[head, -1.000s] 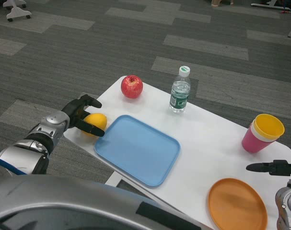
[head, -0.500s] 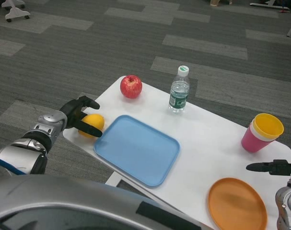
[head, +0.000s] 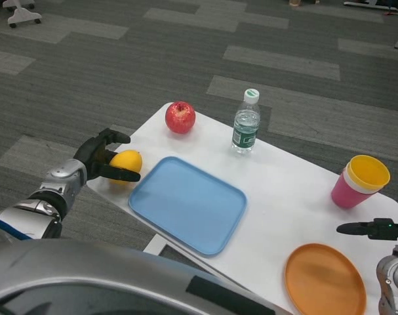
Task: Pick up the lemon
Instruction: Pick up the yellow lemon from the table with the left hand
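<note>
The left forearm reaches in from the lower left, and the left hand [head: 101, 156] sits at the table's near-left corner with its black fingers [head: 117, 137] curled around the lemon [head: 125, 162] — one finger arches over the fruit's top, another runs along its underside, so the hand grips the lemon from its left side. The lemon is at the very edge of the white table [head: 284, 197], just beside the left rim of the blue tray [head: 189, 203]; whether it rests on the tabletop or is raised off it cannot be told from this view.

The right hand [head: 372, 228] shows only at the far right edge of the picture, off the table's right corner, with a black finger stretched out straight toward the left. Nothing is in it, but the rest of the hand is cut off by the frame, so how its other fingers lie cannot be told.

Behind the lemon, near the table's far-left corner, stands a red apple [head: 180, 117]. To its right is an upright water bottle [head: 246, 123] with a white cap and green label. On the right side stand stacked cups [head: 358, 182] — a yellow one nested in a pink one — and nearer the robot lies an orange plate [head: 324, 279].
</note>
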{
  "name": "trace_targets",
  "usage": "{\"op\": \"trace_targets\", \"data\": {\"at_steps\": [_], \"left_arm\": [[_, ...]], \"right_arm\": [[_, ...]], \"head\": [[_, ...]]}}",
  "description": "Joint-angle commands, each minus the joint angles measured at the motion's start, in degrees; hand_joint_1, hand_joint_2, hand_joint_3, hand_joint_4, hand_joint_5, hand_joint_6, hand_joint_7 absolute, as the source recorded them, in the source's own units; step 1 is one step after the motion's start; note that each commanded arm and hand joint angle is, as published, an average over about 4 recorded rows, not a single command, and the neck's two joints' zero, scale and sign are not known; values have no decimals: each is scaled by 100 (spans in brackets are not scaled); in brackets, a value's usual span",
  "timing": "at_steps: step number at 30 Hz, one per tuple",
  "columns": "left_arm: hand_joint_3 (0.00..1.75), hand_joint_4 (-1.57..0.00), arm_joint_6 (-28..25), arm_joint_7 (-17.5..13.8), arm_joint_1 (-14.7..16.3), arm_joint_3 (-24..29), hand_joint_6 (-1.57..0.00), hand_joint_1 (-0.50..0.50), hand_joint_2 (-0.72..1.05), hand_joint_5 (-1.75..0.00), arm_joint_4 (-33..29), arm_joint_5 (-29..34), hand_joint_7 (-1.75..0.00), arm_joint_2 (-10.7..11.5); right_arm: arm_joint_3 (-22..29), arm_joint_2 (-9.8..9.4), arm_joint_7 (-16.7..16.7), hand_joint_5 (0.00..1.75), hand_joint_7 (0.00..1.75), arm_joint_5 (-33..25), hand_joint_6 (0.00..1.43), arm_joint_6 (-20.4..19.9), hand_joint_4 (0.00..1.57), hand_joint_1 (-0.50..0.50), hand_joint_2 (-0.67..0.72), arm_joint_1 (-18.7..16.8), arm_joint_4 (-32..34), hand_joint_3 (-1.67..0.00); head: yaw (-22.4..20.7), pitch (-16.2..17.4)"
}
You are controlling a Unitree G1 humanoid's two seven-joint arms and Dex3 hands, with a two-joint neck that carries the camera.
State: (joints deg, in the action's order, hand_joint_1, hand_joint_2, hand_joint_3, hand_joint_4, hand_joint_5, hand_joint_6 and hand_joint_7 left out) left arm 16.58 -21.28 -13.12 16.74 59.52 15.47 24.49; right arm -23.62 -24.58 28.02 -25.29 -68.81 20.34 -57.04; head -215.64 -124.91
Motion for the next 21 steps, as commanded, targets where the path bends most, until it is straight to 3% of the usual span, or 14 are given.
{"op": "trace_targets", "data": {"at_steps": [1,13,21], "left_arm": [[9,0,152,-21,64,-31,0,50,105,-175,-24,202,-168,-32],[9,0,785,-25,183,-48,0,50,105,-175,-428,488,-168,-36],[9,0,1304,1,288,-532,0,50,105,-175,-1316,650,-168,-89]], "right_arm": [[-2,-3,19,0,0,-47,0,8,0,-46,53,58,0,0],[-2,-3,19,0,0,-51,0,8,0,-46,53,58,-4,0],[-7,2,19,0,0,-55,0,8,0,-46,53,58,-9,0]], "head": [[-1,5],[-1,4],[53,-38]]}}
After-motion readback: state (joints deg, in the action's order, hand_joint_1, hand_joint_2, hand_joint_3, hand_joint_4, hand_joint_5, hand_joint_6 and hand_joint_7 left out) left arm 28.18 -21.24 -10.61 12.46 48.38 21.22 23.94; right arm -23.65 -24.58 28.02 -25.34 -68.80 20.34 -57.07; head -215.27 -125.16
